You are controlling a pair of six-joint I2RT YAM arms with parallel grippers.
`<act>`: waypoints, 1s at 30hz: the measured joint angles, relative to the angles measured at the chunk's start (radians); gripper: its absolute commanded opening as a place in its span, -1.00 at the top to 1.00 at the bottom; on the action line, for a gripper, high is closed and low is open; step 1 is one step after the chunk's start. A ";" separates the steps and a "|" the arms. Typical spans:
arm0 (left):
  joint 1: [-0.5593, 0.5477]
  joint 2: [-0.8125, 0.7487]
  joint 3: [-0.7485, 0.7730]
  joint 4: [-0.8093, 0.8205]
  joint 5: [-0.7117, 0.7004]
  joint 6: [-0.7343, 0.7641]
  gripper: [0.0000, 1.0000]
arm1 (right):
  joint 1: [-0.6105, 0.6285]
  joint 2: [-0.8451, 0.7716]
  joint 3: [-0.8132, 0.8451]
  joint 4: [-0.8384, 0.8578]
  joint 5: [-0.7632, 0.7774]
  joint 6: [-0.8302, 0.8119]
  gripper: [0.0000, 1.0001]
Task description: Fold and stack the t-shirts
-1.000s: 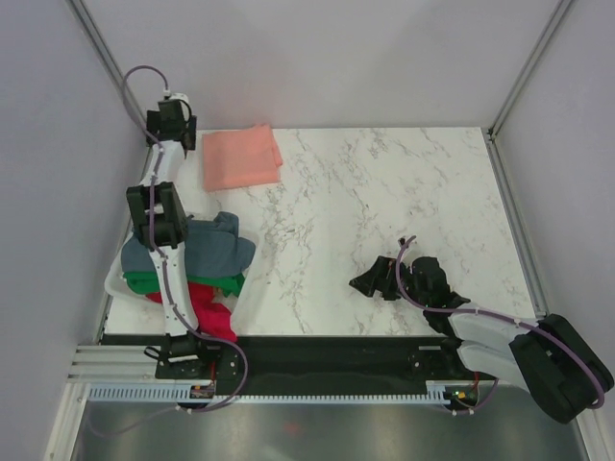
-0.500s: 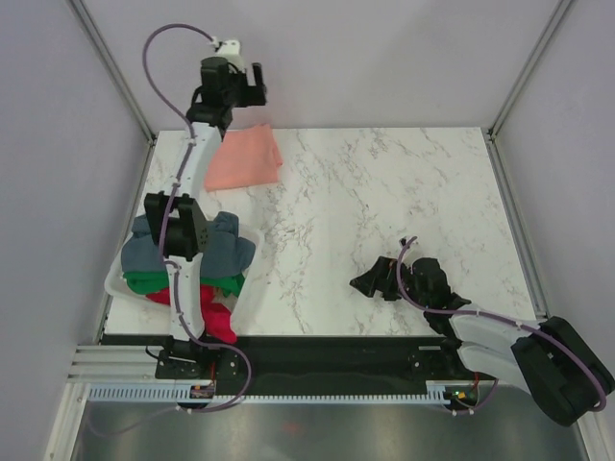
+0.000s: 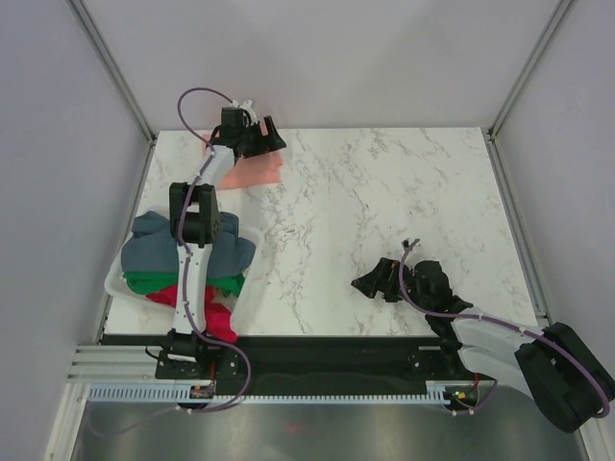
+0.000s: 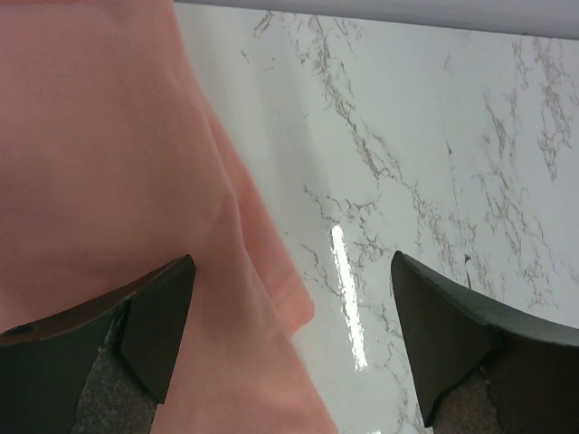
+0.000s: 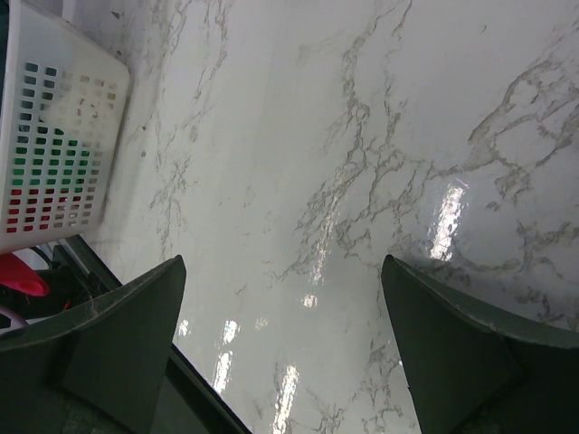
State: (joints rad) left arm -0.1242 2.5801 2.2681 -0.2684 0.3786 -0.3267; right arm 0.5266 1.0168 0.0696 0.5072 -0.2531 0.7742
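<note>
A folded salmon-pink t-shirt (image 3: 252, 173) lies on the marble table at the far left. My left gripper (image 3: 269, 136) hovers open above its far right corner. In the left wrist view the pink shirt (image 4: 109, 181) fills the left side. Its folded corner lies between the spread fingers of that gripper (image 4: 291, 262), which hold nothing. Grey-blue (image 3: 154, 252), green (image 3: 144, 282) and red (image 3: 217, 319) t-shirts are piled in the basket at the near left. My right gripper (image 3: 371, 279) rests low over the table at the near right, open and empty (image 5: 282, 262).
The white mesh basket (image 3: 241, 291) stands at the near left corner beside the left arm's base; its wall (image 5: 63, 136) also shows in the right wrist view. Grey walls with metal posts close in the table on three sides.
The left arm has swung from the far left edge, up and over to the right, and come down above the pink shirt's far right corner. The right arm has hardly moved.
</note>
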 measured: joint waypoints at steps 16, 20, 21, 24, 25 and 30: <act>-0.023 0.024 0.054 -0.119 0.099 0.012 -0.96 | 0.005 0.007 -0.002 0.011 0.000 0.000 -0.96; -0.013 0.044 0.149 -0.245 0.034 0.072 -0.97 | 0.005 0.008 -0.002 0.012 0.000 0.000 -0.96; -0.011 0.047 0.172 -0.268 0.011 0.090 -0.99 | 0.005 0.008 -0.002 0.012 0.000 0.000 -0.96; -0.008 0.047 0.204 -0.330 -0.075 0.148 -0.99 | 0.005 0.008 -0.002 0.012 0.000 0.000 -0.96; -0.006 0.047 0.204 -0.343 -0.106 0.163 -0.99 | 0.006 0.008 -0.002 0.012 0.000 0.000 -0.96; 0.030 0.048 0.203 -0.444 -0.208 0.213 -0.98 | 0.006 0.005 -0.002 0.009 0.000 0.000 -0.96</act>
State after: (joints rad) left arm -0.0944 2.6278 2.4710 -0.7120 0.1711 -0.1139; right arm 0.5323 1.0218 0.0681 0.5163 -0.2531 0.7746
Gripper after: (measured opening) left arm 0.993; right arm 0.982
